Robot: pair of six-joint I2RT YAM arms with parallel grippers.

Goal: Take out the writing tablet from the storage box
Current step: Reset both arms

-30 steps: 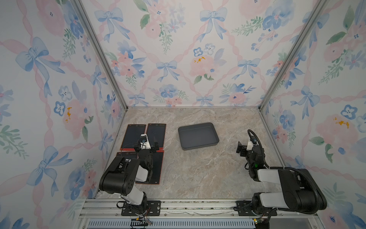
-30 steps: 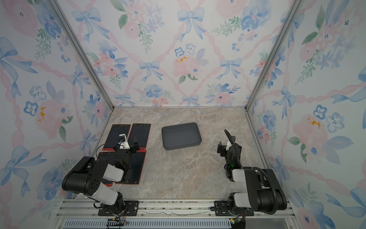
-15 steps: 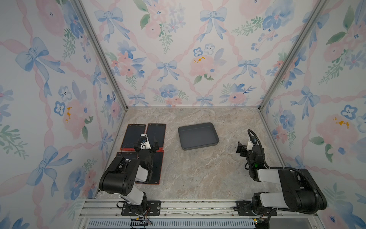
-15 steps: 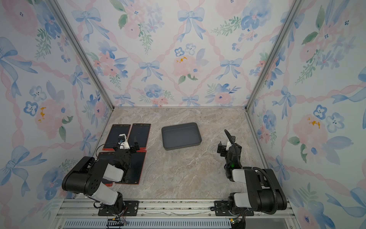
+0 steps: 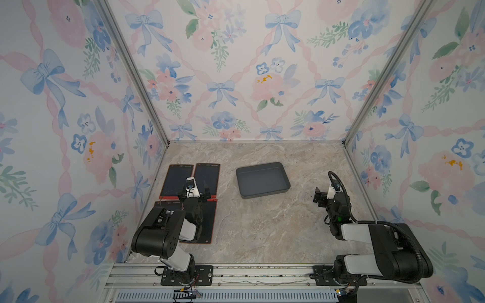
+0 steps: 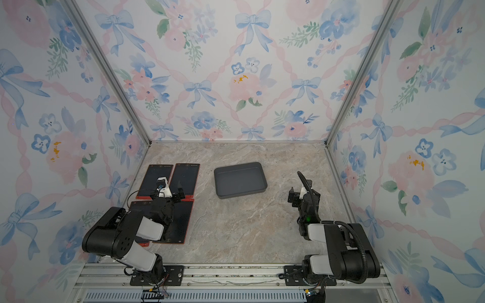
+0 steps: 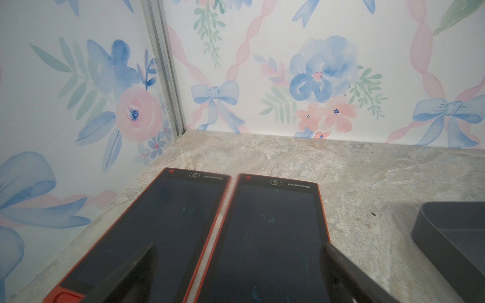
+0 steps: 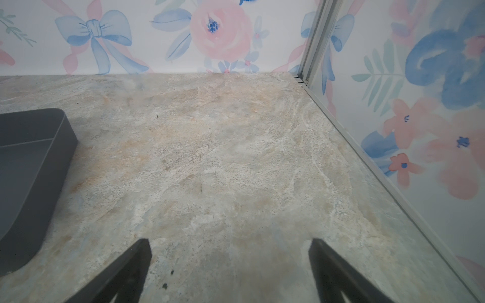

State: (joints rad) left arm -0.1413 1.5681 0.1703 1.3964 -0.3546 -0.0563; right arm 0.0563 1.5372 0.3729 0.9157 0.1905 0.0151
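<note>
**Top views.** In both top views the storage box (image 5: 266,193) sits near the centre of the table (image 5: 262,230), well apart from both grippers. Four writing tablets (image 5: 208,176) lie flat in two rows to the left of the box, outside it. The left gripper (image 5: 194,193) hangs over them. The right gripper (image 5: 319,196) stands to the right of the box.

**Left wrist view.** The left gripper (image 7: 237,249) has its jaws spread wide and holds nothing. It is above two tablets lying side by side.

**Right wrist view.** The right gripper (image 8: 230,242) has its jaws apart above the table surface, holding nothing.
</note>
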